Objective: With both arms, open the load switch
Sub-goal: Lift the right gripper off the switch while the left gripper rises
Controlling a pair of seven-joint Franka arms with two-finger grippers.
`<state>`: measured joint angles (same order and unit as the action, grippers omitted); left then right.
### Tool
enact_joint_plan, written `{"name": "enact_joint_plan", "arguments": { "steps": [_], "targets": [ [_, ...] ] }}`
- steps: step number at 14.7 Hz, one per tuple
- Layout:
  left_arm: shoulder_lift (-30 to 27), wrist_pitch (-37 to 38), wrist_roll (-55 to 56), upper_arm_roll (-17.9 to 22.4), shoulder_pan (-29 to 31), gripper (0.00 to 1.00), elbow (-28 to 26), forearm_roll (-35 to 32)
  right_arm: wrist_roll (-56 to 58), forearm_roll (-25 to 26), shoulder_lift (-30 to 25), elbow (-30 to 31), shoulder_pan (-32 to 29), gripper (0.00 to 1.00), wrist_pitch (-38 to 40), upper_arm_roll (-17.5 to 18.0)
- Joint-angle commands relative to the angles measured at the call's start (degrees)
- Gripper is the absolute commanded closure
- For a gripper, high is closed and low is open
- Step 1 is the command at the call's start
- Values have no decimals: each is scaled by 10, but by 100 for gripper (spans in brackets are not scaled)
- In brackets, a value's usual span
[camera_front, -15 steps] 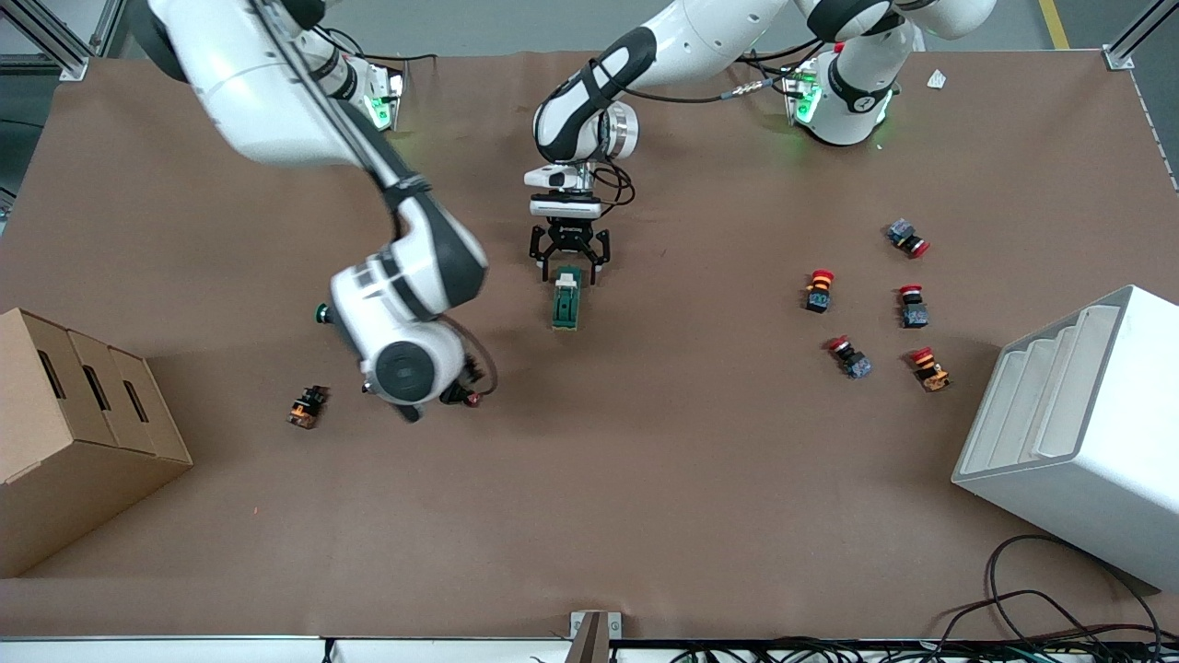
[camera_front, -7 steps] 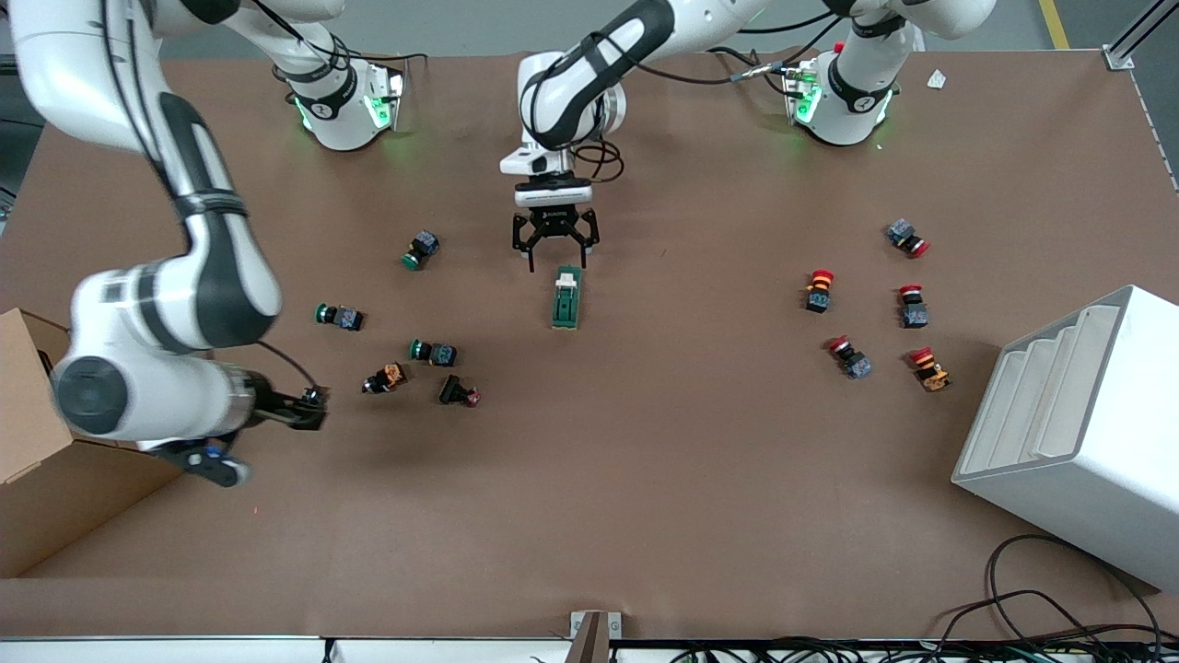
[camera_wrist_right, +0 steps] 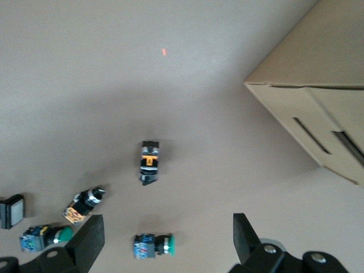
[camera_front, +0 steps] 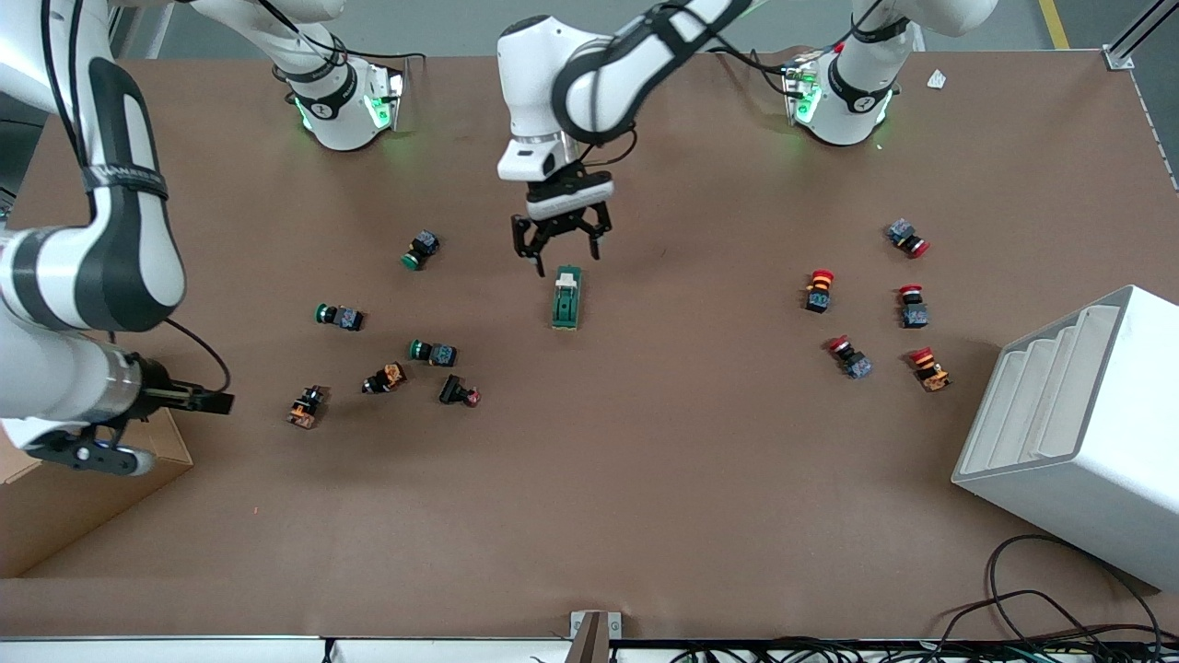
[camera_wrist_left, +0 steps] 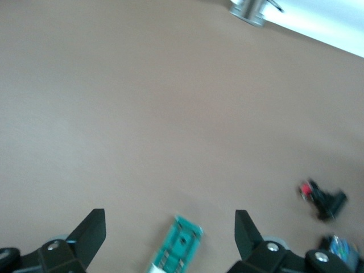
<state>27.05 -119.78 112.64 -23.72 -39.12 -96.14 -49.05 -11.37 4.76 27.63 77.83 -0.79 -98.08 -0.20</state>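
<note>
The load switch (camera_front: 566, 297), a dark-green block, lies mid-table with its white toggle at the end farther from the camera. My left gripper (camera_front: 559, 250) hangs open high above that toggle end, touching nothing. In the left wrist view the load switch (camera_wrist_left: 179, 247) lies below and between the spread fingers (camera_wrist_left: 91, 232). My right gripper (camera_front: 214, 402) is open and empty, out over the table beside the cardboard box, at the right arm's end. The right wrist view shows its wide fingers (camera_wrist_right: 91, 236) high above a green push button (camera_wrist_right: 153, 245).
Green, orange and black push buttons (camera_front: 433, 352) are scattered between the switch and the cardboard box (camera_front: 83, 497). Red-capped buttons (camera_front: 848, 355) lie toward the left arm's end, next to a white stepped bin (camera_front: 1078, 433). Cables (camera_front: 1041, 608) trail at the near edge.
The right arm swung away from mid-table toward the cardboard box, uncovering the push buttons. The left gripper, whose fingers flanked the toggle end, rose high and drew back slightly.
</note>
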Motion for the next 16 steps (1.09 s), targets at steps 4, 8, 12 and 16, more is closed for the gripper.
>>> {"name": "enact_joint_plan", "arguments": {
  "steps": [4, 8, 12, 16],
  "targets": [
    [-75, 140, -277, -5, 134, 0, 97, 195, 48, -26, -109, 83, 30, 0, 2, -64],
    [-110, 213, -497, -5, 248, 0, 146, 257, 50, -25, -153, 80, 22, 0, 36, -55],
    [-168, 236, -689, 0, 369, 0, 145, 344, 76, -28, -189, 80, 6, 0, 68, -46],
    [-232, 268, -901, 105, 386, 0, 114, 445, 77, -28, -211, 81, 6, 0, 86, -42]
  ]
}}
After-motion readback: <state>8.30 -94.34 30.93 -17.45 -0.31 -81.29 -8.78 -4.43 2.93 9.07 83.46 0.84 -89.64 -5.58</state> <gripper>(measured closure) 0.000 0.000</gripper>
